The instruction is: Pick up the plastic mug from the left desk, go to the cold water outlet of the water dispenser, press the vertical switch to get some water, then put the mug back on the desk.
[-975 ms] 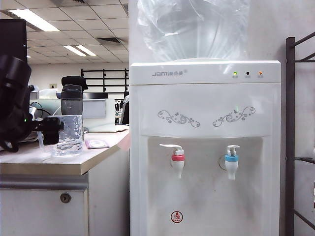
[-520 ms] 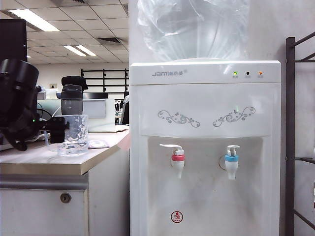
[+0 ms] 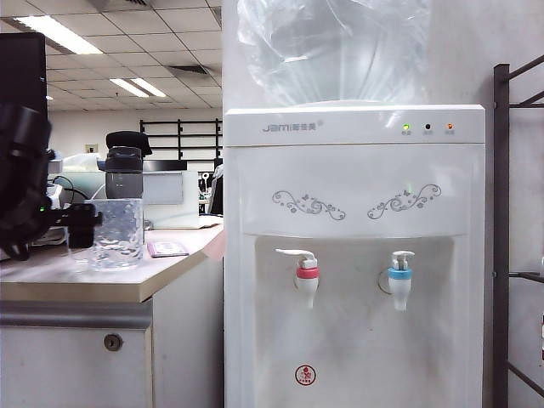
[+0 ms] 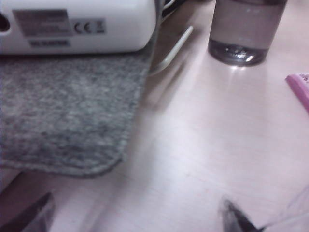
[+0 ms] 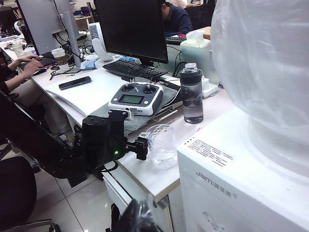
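Plastic mug (image 3: pixel 116 234) on left desk (image 3: pixel 76 285), left gripper (image 3: pixel 82 224) open beside; right gripper shut

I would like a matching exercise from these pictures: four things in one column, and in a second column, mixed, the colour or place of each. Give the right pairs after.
Things:
1. plastic mug
2. cold water outlet
3. hot tap
4. left gripper

Descriptions:
a. red collar
b. jaws open, beside the mug on its left in the exterior view
c. blue collar
d. clear, standing on the left desk in front of the black-lidded bottle

Pairs: 1-d, 2-c, 3-a, 4-b
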`<state>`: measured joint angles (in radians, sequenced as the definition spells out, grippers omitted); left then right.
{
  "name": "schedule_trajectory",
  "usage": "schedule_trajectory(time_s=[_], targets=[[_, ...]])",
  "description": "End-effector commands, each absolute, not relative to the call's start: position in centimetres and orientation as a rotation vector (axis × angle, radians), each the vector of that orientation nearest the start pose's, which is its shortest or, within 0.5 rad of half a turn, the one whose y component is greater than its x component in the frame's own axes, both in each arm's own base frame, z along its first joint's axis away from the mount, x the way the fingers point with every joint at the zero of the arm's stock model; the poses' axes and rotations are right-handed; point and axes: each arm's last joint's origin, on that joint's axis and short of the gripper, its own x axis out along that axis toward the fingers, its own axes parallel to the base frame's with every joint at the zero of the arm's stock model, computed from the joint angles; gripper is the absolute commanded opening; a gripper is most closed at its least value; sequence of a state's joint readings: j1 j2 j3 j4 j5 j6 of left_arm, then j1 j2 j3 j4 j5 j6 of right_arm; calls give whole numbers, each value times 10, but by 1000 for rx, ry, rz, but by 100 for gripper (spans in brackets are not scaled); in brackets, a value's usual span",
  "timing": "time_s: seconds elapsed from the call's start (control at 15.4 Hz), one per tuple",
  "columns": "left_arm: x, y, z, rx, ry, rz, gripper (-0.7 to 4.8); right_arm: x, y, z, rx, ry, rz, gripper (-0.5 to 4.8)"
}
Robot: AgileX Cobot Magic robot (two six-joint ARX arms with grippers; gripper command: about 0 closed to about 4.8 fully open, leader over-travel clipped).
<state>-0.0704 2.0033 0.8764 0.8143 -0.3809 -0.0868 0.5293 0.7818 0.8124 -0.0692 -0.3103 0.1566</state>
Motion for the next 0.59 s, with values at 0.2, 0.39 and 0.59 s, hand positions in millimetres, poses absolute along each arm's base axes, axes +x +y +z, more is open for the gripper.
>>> schedule_trajectory(time_s=[0.2, 0.39, 0.59], targets=[[385, -13, 119, -29, 268, 264, 479, 142, 94, 356, 146, 86, 841, -1], [387, -11, 117, -30, 266, 267, 479, 142, 94, 356, 146, 86, 842, -1], [388, -10, 114, -32, 258, 269, 479, 142, 94, 356, 146, 88, 844, -1]])
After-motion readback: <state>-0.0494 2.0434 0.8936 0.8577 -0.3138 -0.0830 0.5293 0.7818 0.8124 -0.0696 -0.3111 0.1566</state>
